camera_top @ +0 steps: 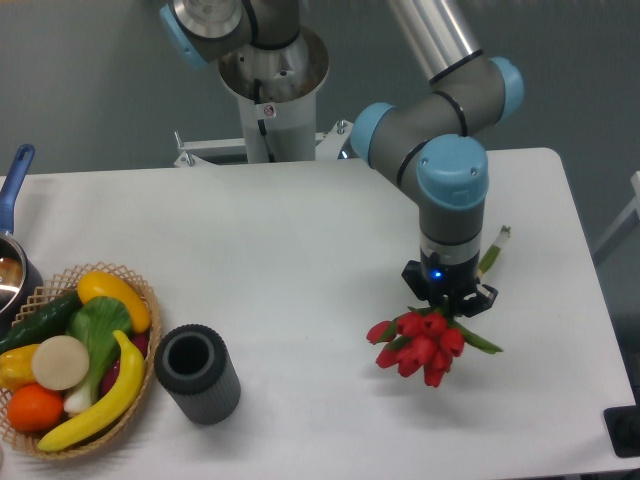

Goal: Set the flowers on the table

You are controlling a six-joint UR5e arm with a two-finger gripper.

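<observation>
The flowers (420, 345), a small bunch of red tulip buds with green stems, hang in my gripper (448, 305) over the right part of the white table (300, 260). The red buds point toward the front left. A green stem end (494, 248) sticks out behind the gripper to the upper right. The gripper is shut on the stems just behind the buds. I cannot tell whether the buds touch the tabletop.
A dark grey cylinder cup (196, 372) stands at the front left. A woven basket (75, 360) of fruit and vegetables sits at the left edge. A pot with a blue handle (14, 215) is at the far left. The robot base (270, 90) stands behind the table.
</observation>
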